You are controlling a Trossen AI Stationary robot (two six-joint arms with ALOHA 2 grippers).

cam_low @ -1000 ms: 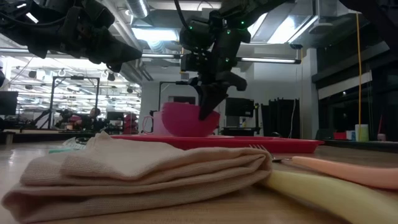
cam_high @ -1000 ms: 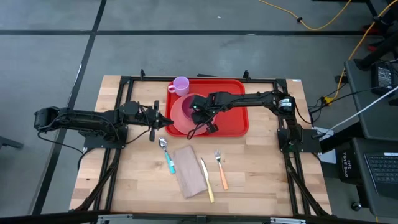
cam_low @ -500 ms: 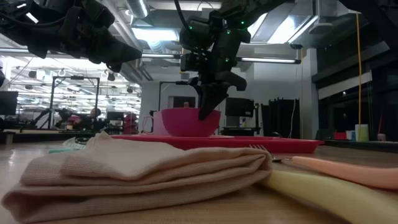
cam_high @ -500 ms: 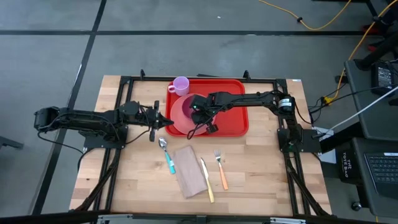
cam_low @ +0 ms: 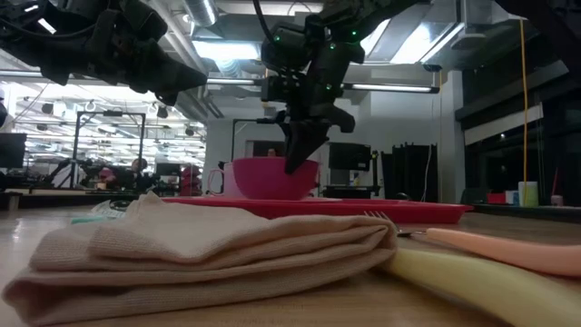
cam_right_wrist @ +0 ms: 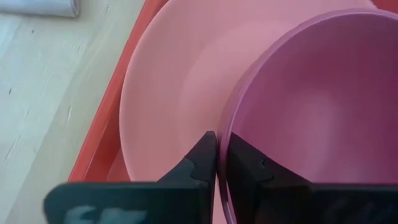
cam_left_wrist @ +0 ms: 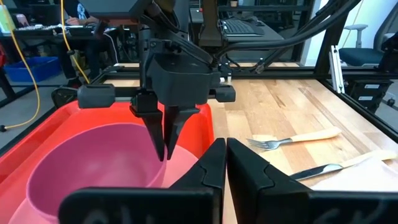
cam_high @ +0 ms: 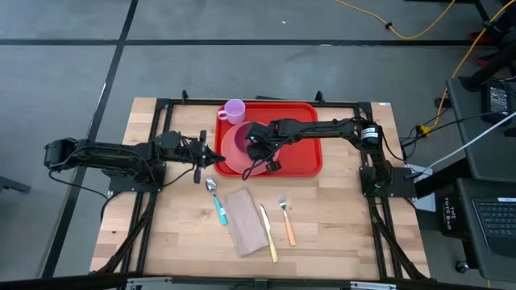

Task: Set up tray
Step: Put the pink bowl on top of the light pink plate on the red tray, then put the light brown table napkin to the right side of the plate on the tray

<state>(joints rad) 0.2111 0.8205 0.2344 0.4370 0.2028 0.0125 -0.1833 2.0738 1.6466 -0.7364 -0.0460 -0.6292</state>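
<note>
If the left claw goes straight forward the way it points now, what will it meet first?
Probably the pink bowl on the plate in the red tray. The left claw points at the bowl's near side, with the right claw just behind its rim. Depth is unclear.

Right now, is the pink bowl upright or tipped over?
Upright: the bowl sits level on the plate in the tray, its opening facing up.

Some printed text can be read on the dark item beside the keyboard.
</note>
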